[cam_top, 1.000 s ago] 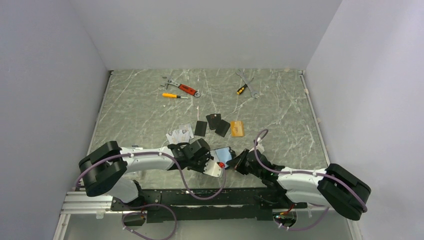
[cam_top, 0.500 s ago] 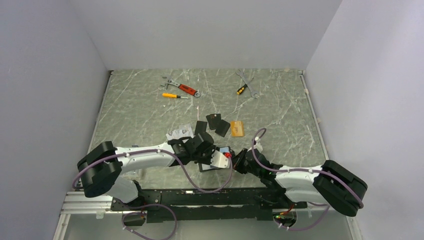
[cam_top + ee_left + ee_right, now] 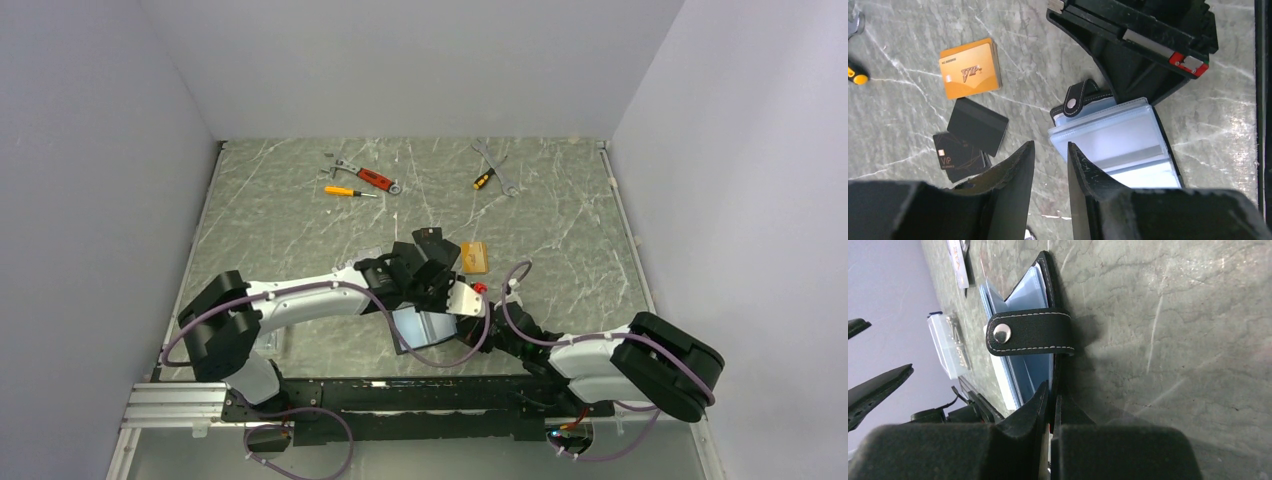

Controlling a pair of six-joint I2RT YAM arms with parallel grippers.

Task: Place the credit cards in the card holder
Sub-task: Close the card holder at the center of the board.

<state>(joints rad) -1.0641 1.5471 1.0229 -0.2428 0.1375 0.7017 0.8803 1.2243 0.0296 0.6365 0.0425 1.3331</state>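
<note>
Change since a second ago: the left arm has swung out and to the right, and the card holder (image 3: 1108,135) now lies spread wider, with more of its pale sleeves showing.

Card holder, one. It has a black stitched cover and a fan of clear blue-tinted sleeves. A black strap (image 3: 1030,333) with a silver snap button (image 3: 1001,333) is folded across the sleeve edges. The holder lies open on the green marbled table (image 3: 560,230), near the front edge between the two arms.

Credit cards:
- Gold-orange, marked VIP (image 3: 969,67) — one face is seen, and its edge looks thick enough to be a small stack.
- Black (image 3: 978,126) — two are plain to see, overlapping, and the lower one carries print. A further edge under them is unclear.
- Silver-grey (image 3: 369,254) — only a sliver shows past the left arm, so there is no count.

All the cards lie loose on the table, just beyond the holder.

Grippers, two. The left gripper (image 3: 1050,146) has its jaws partly apart with nothing between them; it sits over the table between the black cards and the holder. The right gripper (image 3: 1050,390) is pinched onto the holder's black cover edge.

Tools at the far end, four: two screwdrivers (image 3: 350,191) and two wrenches (image 3: 365,177).
</note>
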